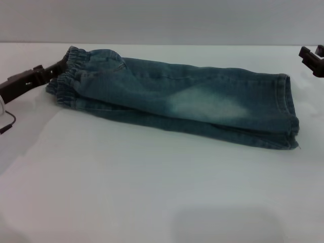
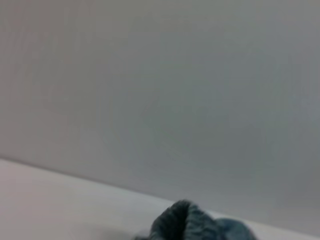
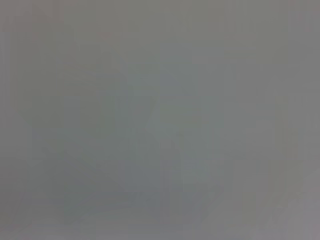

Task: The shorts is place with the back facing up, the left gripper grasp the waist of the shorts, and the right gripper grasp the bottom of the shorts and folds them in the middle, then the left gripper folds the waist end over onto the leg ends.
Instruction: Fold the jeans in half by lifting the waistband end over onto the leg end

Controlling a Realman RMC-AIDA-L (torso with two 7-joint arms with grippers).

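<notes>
One pair of shorts (image 1: 177, 101) is laid on the bench (image 1: 152, 192), already doubled lengthwise so one leg covers the other. The waist (image 1: 71, 76) is met by the left gripper (image 1: 53, 71), presumably for the final fold; whether it is clamped cannot be told. The right gripper (image 1: 313, 55) is held apart, clear of the leg ends (image 1: 289, 109).

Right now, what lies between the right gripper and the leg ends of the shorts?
Only bare white table, as the head view shows. The right gripper sits apart from the leg ends, with nothing between them.
</notes>
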